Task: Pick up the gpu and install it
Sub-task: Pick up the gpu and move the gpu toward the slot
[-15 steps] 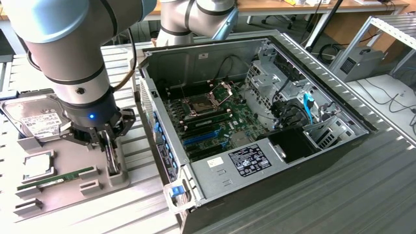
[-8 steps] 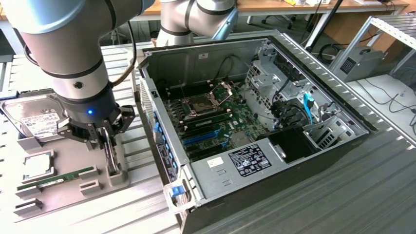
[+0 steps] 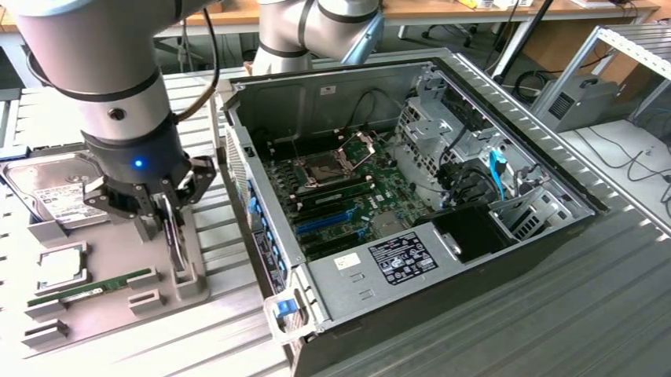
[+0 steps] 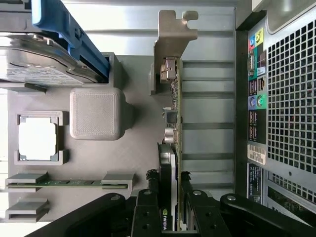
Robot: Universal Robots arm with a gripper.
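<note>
Hand (image 4: 169, 176) clamps one gpu (image 4: 168, 155); one RAM stick (image 4: 69, 182) lies nearby.

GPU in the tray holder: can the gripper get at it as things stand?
Likely yes: the gripper straddles the gpu, upright in its holder, jaws seemingly closed on it; nothing lies between.

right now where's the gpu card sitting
The thin dark gpu card with a silver end bracket stands on edge on the grey parts tray, to the exterior view's left of the open computer case, gripped by the claw.
</note>
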